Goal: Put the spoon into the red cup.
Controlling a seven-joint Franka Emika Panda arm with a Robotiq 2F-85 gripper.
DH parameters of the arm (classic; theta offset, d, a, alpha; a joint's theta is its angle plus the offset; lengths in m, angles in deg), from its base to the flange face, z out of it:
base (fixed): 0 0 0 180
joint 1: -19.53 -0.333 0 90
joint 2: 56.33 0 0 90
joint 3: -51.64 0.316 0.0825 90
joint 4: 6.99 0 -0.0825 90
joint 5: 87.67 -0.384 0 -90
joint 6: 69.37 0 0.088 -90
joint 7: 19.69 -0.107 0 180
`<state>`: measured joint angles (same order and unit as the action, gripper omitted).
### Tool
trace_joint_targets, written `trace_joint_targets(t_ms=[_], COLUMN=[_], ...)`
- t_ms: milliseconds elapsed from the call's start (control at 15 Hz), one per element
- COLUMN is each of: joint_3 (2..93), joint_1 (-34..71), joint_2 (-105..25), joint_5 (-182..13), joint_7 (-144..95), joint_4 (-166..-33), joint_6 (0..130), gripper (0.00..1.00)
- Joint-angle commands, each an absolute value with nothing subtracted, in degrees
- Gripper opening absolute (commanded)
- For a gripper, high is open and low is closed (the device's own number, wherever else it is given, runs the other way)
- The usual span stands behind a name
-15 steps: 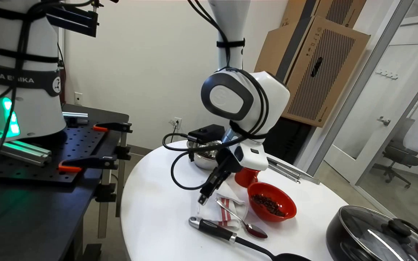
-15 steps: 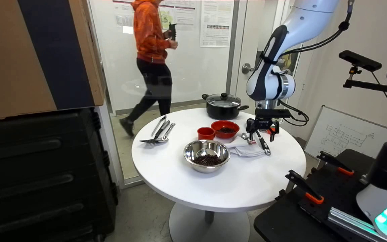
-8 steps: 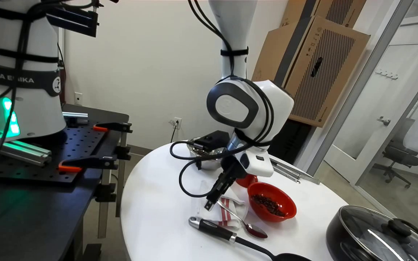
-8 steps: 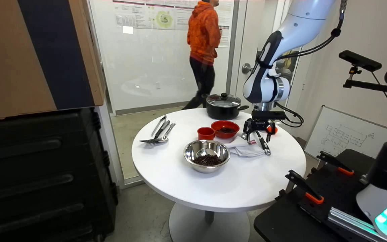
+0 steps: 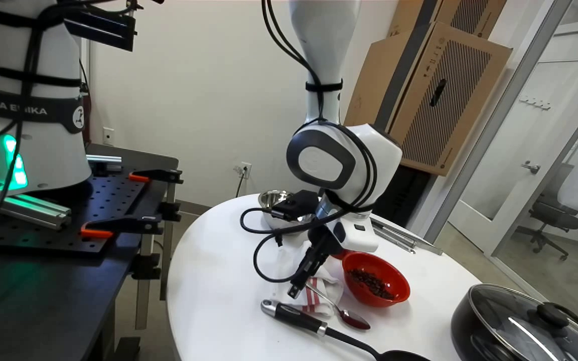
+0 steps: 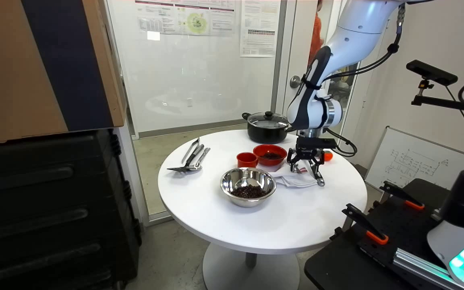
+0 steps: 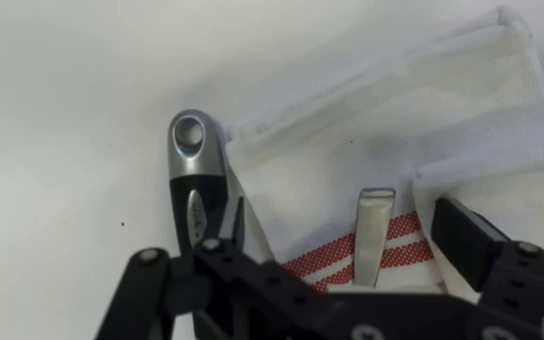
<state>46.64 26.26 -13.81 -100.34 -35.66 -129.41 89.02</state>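
Pincer (image 7: 345,231) is held spread, nothing gripped, over the spoon (image 7: 372,238) laid across the towel (image 7: 385,127), presumably so it can be pinched crosswise and lifted, while the red cup (image 6: 247,160) is stood upright just beside the red bowl (image 6: 270,162).

In an exterior view, we looked down across the round white table (image 5: 208,281) from close beside the side bearing the black, glass-lidded pot (image 5: 525,326), the frame cutting off its nearest part. In an exterior view, we faced the table from beyond the roughly opposite side, farther back, the shiny steel bowl (image 6: 248,202) nearest us. Both shared most of the table. In the wrist view, we looked steeply down, very near the table, at the white, red-striped cloth (image 7: 328,189), visible in both exterior views too.
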Motion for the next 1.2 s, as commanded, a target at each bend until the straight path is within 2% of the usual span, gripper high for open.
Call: trace_joint_targets(t_ms=[0, 67, 133, 333, 600, 867, 1000, 1133], joint_3=[46.8, 46.8, 46.9, 46.9, 47.1, 47.0, 47.0, 47.2], joint_1=[26.0, 26.1, 26.2, 26.3, 26.6, 26.7, 26.7, 27.2], joint_2=[-11.5, -11.3, -11.1, -11.0, -11.3, -11.4, -11.4, -12.0], joint_5=[-102.0, -102.1, -102.3, -102.6, -103.0, -103.2, -103.2, -103.3], joint_7=[-36.5, -36.6, -36.6, -36.8, -36.6, -36.5, -36.5, -36.1], joint_4=[-127.2, -126.9, -126.7, -126.4, -126.4, -126.3, -126.3, -126.6], joint_6=[91.3, 91.5, 91.5, 91.0, 91.1, 91.1, 91.1, 90.8], gripper=[1.00, 0.97, 0.79, 0.65, 0.33, 0.05, 0.01, 0.04])
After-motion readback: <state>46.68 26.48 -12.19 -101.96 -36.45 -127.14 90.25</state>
